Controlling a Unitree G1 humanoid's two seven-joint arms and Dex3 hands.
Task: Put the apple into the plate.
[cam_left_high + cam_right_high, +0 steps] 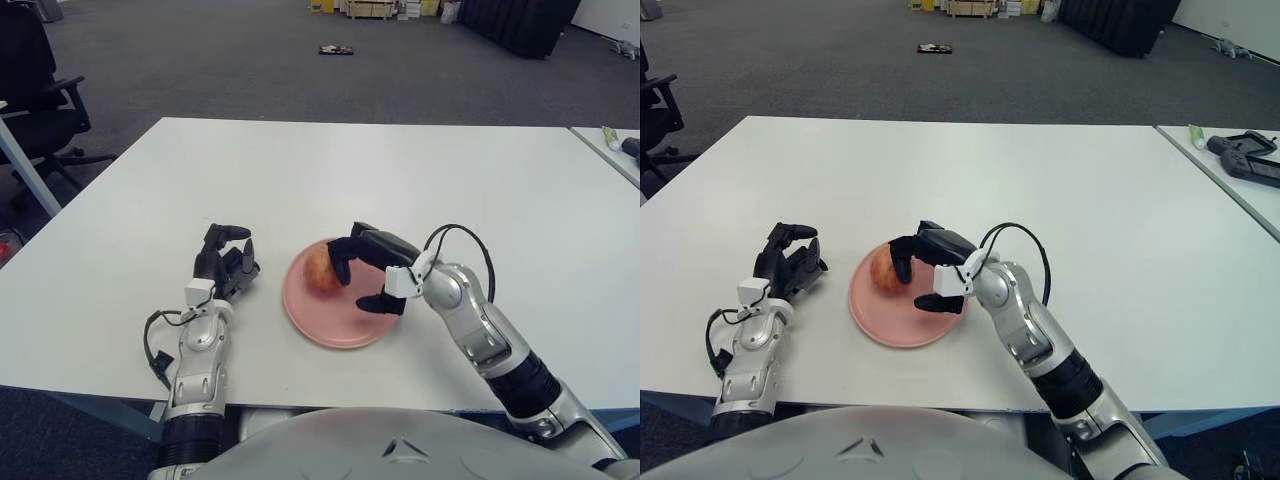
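Left eye view: the apple (320, 268) sits on the pink plate (345, 325) at frame centre, so the placing looks done. The right robot hand (362, 274) hovers just beside it, fingers spread, seemingly gripping nothing. The left robot hand (224, 265) shows left of the plate, fingers curled, on the bench (300, 170).
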